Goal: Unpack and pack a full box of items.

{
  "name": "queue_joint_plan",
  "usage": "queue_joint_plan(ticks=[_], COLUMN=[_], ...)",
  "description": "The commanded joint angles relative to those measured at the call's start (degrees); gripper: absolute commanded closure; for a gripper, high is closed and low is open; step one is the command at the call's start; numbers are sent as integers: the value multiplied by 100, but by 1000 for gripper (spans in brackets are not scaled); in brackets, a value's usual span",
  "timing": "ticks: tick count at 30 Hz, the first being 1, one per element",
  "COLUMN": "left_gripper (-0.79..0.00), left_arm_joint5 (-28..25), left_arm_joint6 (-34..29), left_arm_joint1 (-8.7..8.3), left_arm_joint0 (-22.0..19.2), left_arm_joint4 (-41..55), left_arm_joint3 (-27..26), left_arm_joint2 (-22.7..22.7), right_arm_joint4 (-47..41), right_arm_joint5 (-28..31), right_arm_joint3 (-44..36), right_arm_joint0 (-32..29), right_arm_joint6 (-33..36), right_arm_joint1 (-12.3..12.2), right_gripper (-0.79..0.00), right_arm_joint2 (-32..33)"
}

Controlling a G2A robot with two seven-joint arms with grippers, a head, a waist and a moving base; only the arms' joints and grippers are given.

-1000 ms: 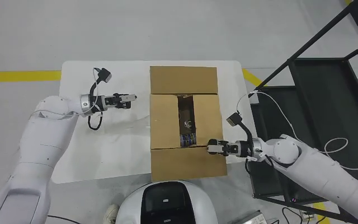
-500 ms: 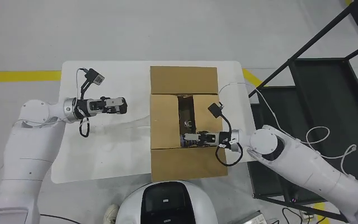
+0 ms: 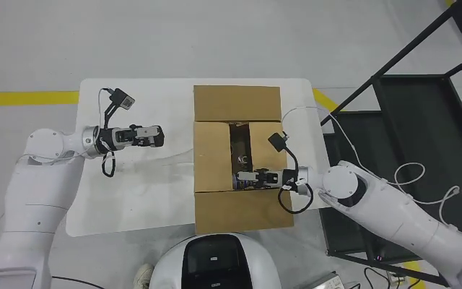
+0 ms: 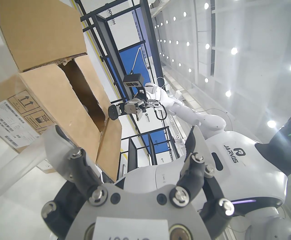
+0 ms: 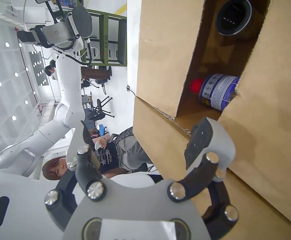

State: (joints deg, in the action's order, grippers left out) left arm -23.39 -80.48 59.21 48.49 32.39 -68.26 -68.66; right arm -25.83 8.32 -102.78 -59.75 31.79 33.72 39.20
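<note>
A white table (image 3: 137,202) on a pale grey floor carries a cardboard box (image 3: 216,155), with a black metal rack (image 3: 404,123) just past the table on the right arm's side. The box's two outer flaps lie folded outward. Its two inner flaps are half closed, leaving a narrow slot between them.

The right gripper (image 3: 245,178) hangs over that slot, fingers spread wide and holding nothing. Its padded finger (image 5: 200,138) is close to the edge of an inner flap; whether it touches cannot be told. Just ahead of its fingertips, down inside the box, a blue-and-white can (image 5: 218,91) lies on its side, red cap showing and body partly tucked under one inner flap. Farther ahead of the hand sits a dark round-lidded container (image 5: 233,17).

The left gripper (image 3: 155,134) hovers over bare table, well apart from the box. Its fingers are also parted and empty, pointing toward the box's side wall.

The can looks like rigid metal, smooth and rounded, so it would likely roll or slip if pinched near an end. A hold across the middle of its body seems safest. The slot is tight and the corrugated flaps look light and bendable, so the flap beside the hand probably needs pushing aside first.
</note>
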Motion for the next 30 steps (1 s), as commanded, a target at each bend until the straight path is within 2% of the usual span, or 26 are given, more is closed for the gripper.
queue_joint_plan(ticks=[1,8,17,23,30], left_gripper=[-785,-785,-785,-785,-785], left_arm_joint5=[78,136,78,-24,-65], left_arm_joint6=[169,323,425,464,649], left_arm_joint1=[2,-18,-44,-61,-66], left_arm_joint0=[75,123,222,349,392], left_arm_joint4=[-48,-79,-149,-10,14], left_arm_joint3=[-122,-252,-478,-538,-475], left_arm_joint2=[24,-46,-111,-198,-250], right_arm_joint4=[78,465,598,352,-476], right_arm_joint5=[-82,-579,-983,-807,61], right_arm_joint3=[-36,-140,647,1190,1831], right_arm_joint0=[-1,348,1055,1330,1531], right_arm_joint6=[7,-54,47,424,1224], right_arm_joint1=[22,336,1042,1415,1796], right_gripper=[-785,-785,-785,-785,-785], right_arm_joint2=[40,-173,-843,-1075,-1152])
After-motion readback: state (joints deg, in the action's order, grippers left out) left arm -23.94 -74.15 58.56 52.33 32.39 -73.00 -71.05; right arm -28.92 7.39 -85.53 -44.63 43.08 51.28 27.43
